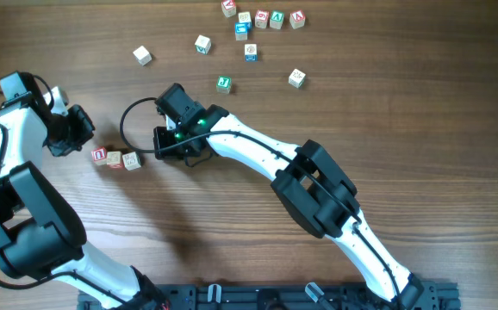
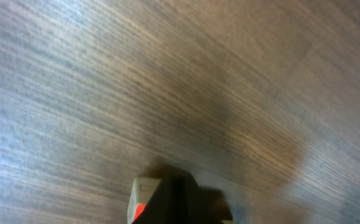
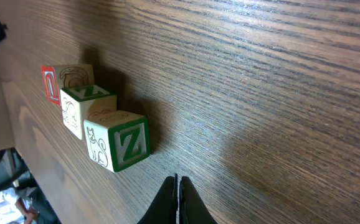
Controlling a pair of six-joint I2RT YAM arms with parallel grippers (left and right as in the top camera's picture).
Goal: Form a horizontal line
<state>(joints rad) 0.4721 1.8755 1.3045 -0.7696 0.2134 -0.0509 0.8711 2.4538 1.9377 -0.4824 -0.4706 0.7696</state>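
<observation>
While left end effector (image 2: 179, 202) and right end effector (image 3: 177, 200) clench empty, horizontal line (image 1: 115, 158) between, bare table (image 1: 404, 112) below.

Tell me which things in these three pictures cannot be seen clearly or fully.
- Left wrist view: a half-hidden cube at the bottom edge, behind the shut left jaws and cut off; its letter is unreadable.
- Overhead view: the row of three cubes, markings too small to read.
- Overhead view: the right jaws, covered by the right wrist.
- Overhead view: a red-marked cube, cut by the top edge.
</observation>
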